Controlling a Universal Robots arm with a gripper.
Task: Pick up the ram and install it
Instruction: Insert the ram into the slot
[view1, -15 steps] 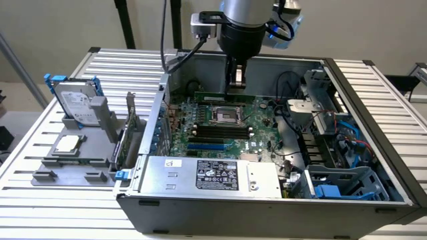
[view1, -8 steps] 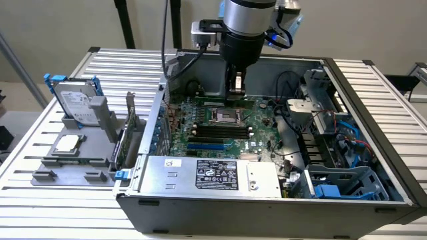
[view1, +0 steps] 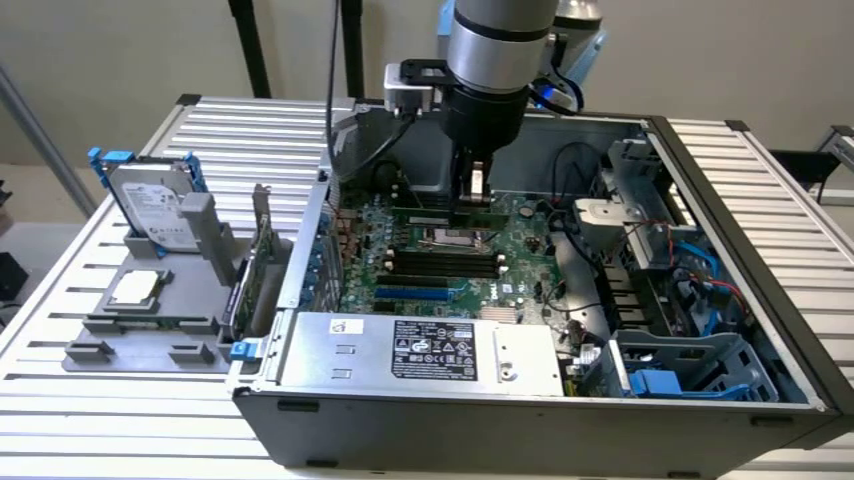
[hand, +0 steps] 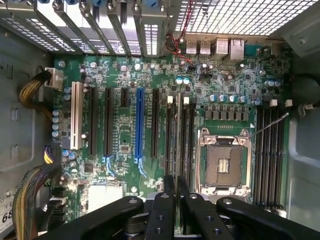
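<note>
The ram (view1: 447, 213) is a thin green strip hanging level under my gripper (view1: 474, 195), inside the open computer case and just above the motherboard (view1: 523, 238). My gripper (hand: 176, 187) is shut on the ram (hand: 177, 132), which the wrist view shows edge-on as a pale line. That line runs along the black memory slots (hand: 170, 142) beside the open processor socket (hand: 225, 161). In the exterior view the black slots (view1: 434, 262) lie nearer the camera than the ram. Whether the ram touches a slot I cannot tell.
A power supply (view1: 414, 345) fills the case's near side, and a drive cage (view1: 681, 370) with cables is on the exterior view's right. Outside the case, a grey stand (view1: 134, 335) holds a hard drive (view1: 154, 205), a processor chip (view1: 138, 288) and an upright card (view1: 254, 270).
</note>
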